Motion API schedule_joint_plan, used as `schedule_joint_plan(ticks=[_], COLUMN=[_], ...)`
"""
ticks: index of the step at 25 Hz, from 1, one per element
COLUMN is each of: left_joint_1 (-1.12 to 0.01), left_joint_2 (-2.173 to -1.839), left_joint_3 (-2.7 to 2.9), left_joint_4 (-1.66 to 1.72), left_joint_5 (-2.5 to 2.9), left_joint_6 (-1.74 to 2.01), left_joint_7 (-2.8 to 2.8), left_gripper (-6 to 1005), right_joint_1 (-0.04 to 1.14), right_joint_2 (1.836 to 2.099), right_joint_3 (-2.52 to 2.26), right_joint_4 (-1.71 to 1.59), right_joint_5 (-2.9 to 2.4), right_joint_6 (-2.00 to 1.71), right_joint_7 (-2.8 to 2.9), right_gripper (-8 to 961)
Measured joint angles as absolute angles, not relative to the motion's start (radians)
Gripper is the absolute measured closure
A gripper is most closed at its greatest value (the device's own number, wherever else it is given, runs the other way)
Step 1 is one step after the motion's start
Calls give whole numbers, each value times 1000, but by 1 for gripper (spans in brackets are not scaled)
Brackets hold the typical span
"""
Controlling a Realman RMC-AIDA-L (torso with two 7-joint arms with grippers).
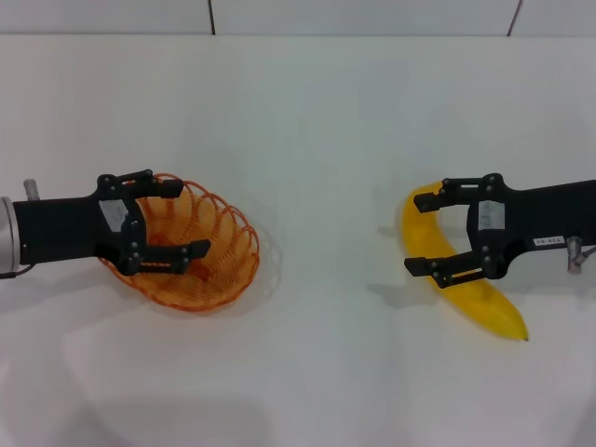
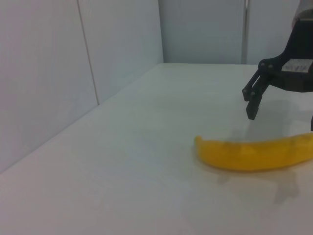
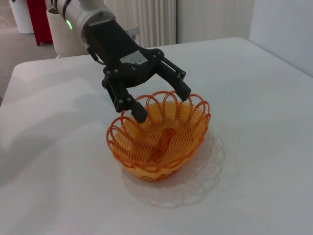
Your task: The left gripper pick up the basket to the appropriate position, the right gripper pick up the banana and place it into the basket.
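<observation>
The orange wire basket (image 1: 233,253) stands on the white table at the left. My left gripper (image 1: 193,218) hangs open over the basket's left side, one finger just inside the far rim and one over the bowl. The right wrist view shows the same: the left gripper (image 3: 165,106) spread just above the basket (image 3: 161,166), holding nothing. The yellow banana (image 1: 484,303) lies on the table at the right. My right gripper (image 1: 413,234) is open above its far half, fingers spaced along its length. In the left wrist view one right finger (image 2: 254,98) hovers above the banana (image 2: 254,154) without touching it.
The white table (image 1: 326,140) carries nothing else between the basket and the banana. A wall runs along the table's far edge (image 1: 298,35). In the right wrist view a red object (image 3: 39,19) and a white bin stand beyond the table.
</observation>
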State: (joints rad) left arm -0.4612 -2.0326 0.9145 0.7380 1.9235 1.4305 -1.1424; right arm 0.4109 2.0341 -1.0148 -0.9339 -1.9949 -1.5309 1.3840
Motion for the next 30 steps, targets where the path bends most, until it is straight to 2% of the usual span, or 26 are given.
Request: schedule_joint_plan(ticks=[14, 18, 19, 24, 30], left_joint_1=[-464, -469, -476, -508, -551], left_joint_2=[-2030, -2010, -1992, -1960, -1953], left_joint_3=[832, 786, 784, 789, 795], left_joint_4=[741, 792, 821, 826, 824], left_joint_5=[1893, 1920, 1960, 2027, 2136], left_joint_6=[1400, 1352, 1322, 1307, 1315], left_joint_7=[-1255, -1441, -1554, -1694, -1773], left_gripper=[113, 119, 121, 129, 138], right_joint_1=[413, 419, 421, 426, 429], right_joint_2=[2033, 2033, 2032, 2032, 2030], right_joint_3=[-1016, -1017, -1017, -1017, -1017], right_joint_4=[-923, -914, -912, -905, -901], right_joint_5=[-1995, -1996, -1996, -1996, -1996], right_joint_6=[-1508, -1506, -1506, -1506, -1506], right_joint_7=[1380, 1379, 1379, 1379, 1379], right_gripper=[69, 69, 69, 69, 69])
